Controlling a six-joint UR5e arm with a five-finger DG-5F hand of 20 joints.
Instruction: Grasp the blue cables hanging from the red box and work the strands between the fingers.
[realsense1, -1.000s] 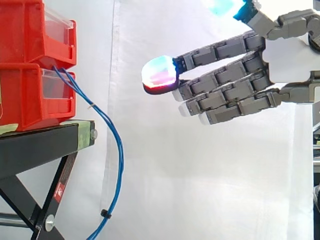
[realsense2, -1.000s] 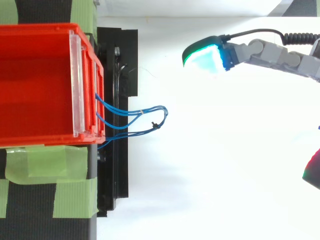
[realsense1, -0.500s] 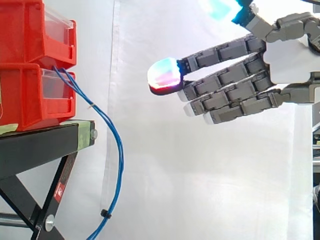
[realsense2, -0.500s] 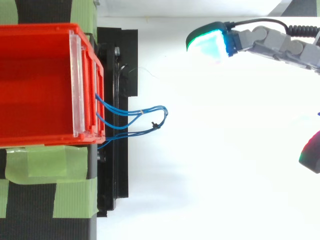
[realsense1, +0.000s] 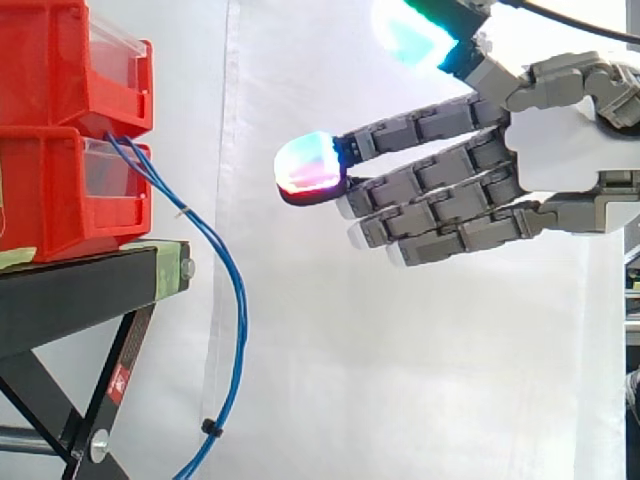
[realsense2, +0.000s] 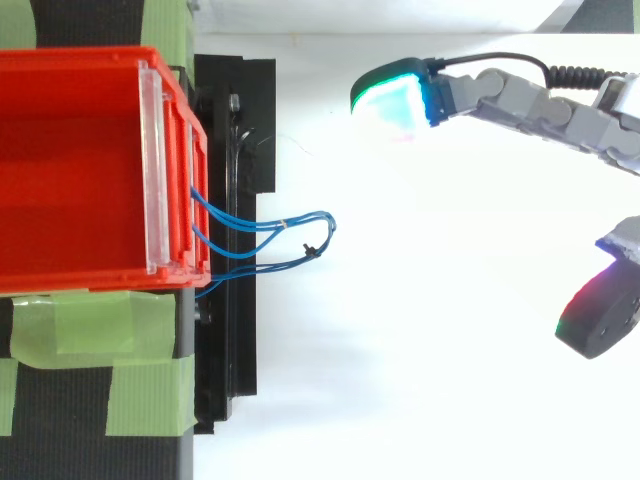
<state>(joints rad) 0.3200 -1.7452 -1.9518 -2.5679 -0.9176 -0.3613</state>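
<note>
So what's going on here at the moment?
The robot hand hangs in the air to the right of the red bins, fingers straight and open, pointing toward them. The blue cables droop from the lower bin past the edge of the black stand, untouched, with a clear gap to the fingertips. Nothing is grasped yet.

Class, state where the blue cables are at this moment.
In the side view the blue cables hang from the lower red bin at left, looping down beside the black stand, well apart from the open hand at right.
</note>
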